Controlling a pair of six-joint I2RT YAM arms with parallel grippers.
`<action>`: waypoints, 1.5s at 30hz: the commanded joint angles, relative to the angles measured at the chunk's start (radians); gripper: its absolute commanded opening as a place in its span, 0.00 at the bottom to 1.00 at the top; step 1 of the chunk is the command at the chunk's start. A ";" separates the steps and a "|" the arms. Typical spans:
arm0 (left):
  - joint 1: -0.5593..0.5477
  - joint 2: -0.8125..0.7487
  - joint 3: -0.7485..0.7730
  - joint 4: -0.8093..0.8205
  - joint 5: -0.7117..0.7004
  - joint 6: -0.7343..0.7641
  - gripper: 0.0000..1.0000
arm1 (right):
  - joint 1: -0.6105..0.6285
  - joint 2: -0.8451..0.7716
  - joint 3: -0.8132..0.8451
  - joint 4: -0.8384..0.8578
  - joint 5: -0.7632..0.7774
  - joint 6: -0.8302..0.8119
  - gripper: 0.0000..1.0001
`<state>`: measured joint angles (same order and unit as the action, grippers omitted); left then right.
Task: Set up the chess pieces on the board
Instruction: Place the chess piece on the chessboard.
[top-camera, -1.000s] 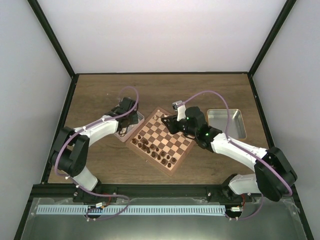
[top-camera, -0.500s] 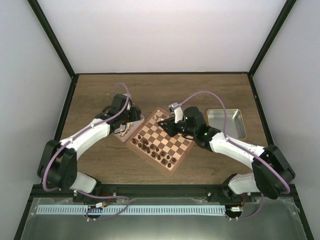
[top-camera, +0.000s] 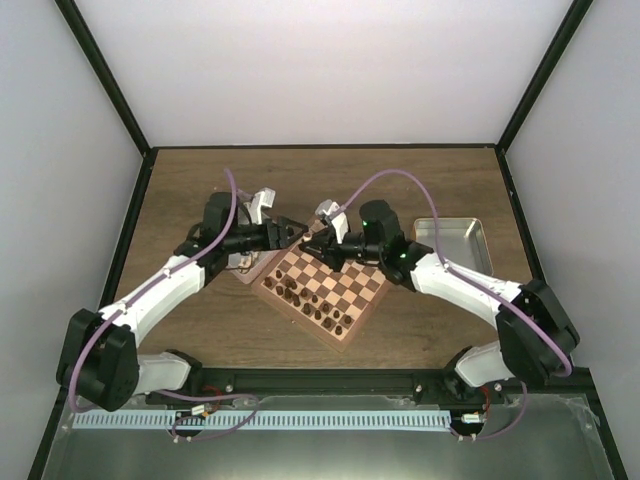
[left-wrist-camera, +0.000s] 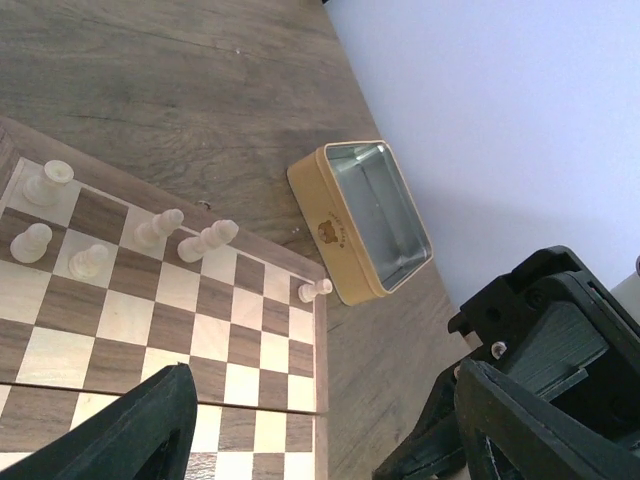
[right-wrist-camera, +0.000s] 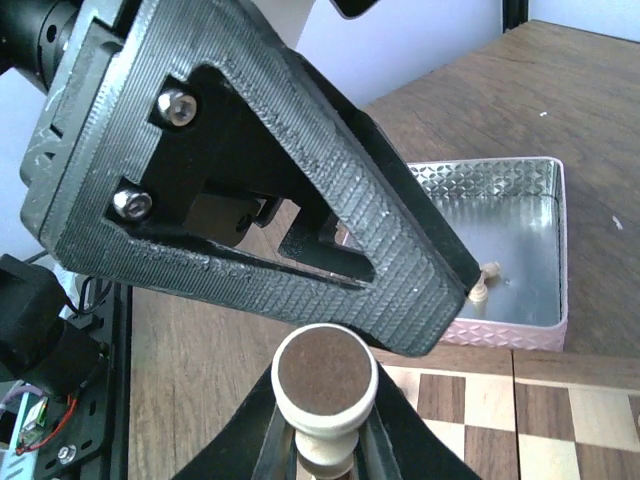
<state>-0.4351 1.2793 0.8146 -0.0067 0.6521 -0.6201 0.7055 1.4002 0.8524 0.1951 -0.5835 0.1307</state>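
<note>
Collision was the main risk: the right gripper (right-wrist-camera: 325, 445), clamped on 1 beige chess piece (right-wrist-camera: 325, 380) above the far corner of the board (top-camera: 352, 288), sat just beside the wide-open, empty left gripper (left-wrist-camera: 325, 400); contact could dislodge it.

- A brown wooden table (top-camera: 420, 185) carries everything.
- The board (top-camera: 358, 288) lies near its middle, turned cornerwise.
- A metal tray (top-camera: 452, 245) lies right of the board, apart from it.
- A second tray (right-wrist-camera: 520, 250) sits just beside the board's left edge.
</note>
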 joint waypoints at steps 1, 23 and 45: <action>-0.013 -0.032 -0.012 0.064 0.173 0.014 0.73 | 0.021 0.037 0.080 -0.051 0.012 -0.078 0.12; 0.012 -0.098 -0.003 0.007 0.122 0.057 0.74 | 0.041 0.139 0.190 -0.225 0.131 -0.155 0.12; 0.012 0.017 0.060 -0.164 0.039 0.114 0.41 | 0.071 0.112 0.168 -0.188 0.138 -0.183 0.12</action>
<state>-0.4244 1.2652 0.8444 -0.1463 0.6987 -0.5205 0.7551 1.5471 1.0138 -0.0143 -0.4488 -0.0193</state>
